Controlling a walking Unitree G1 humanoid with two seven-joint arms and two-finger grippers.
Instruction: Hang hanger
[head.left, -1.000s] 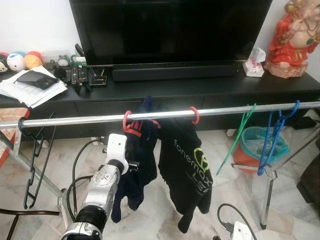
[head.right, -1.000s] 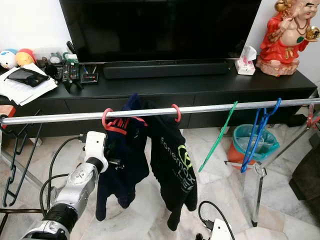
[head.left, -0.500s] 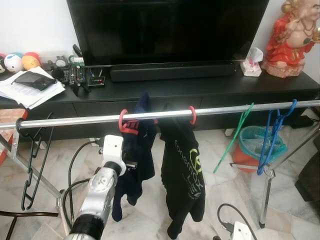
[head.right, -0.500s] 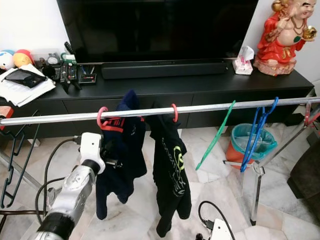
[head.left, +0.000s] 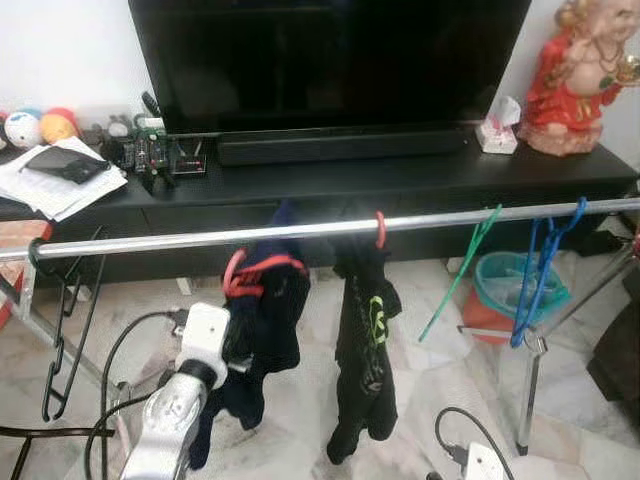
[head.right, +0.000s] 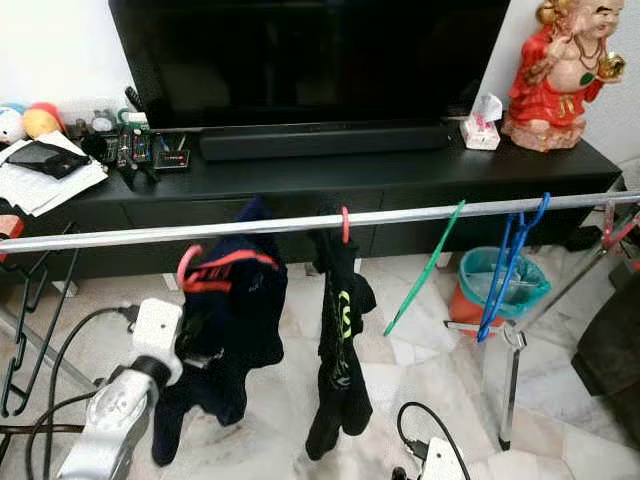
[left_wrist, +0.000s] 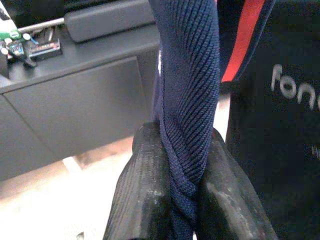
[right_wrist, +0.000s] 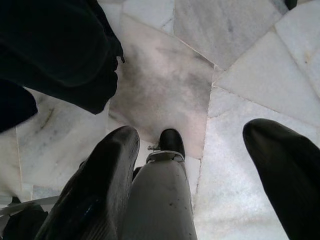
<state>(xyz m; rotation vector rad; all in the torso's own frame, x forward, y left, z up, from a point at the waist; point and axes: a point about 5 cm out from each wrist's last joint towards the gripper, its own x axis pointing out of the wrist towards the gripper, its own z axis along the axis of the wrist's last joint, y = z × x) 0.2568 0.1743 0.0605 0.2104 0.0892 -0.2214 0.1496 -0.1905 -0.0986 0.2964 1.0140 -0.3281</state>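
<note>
The red hanger with its navy garment sits below the rail, its hook off the bar. My left gripper is clamped on a fold of the navy cloth, not on the hanger itself. The cloth could slide through my fingers, or the hanger could slip out and drop. The black shirt hangs just beside, so a swing could tangle them. My right gripper hangs apart over the floor.

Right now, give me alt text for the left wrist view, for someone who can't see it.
The left hand is shut on a twisted fold of ribbed navy blue cloth with a red stripe, with its two black fingers pinching it from both sides. Behind are a black garment with pale lettering and a black TV cabinet.
</note>
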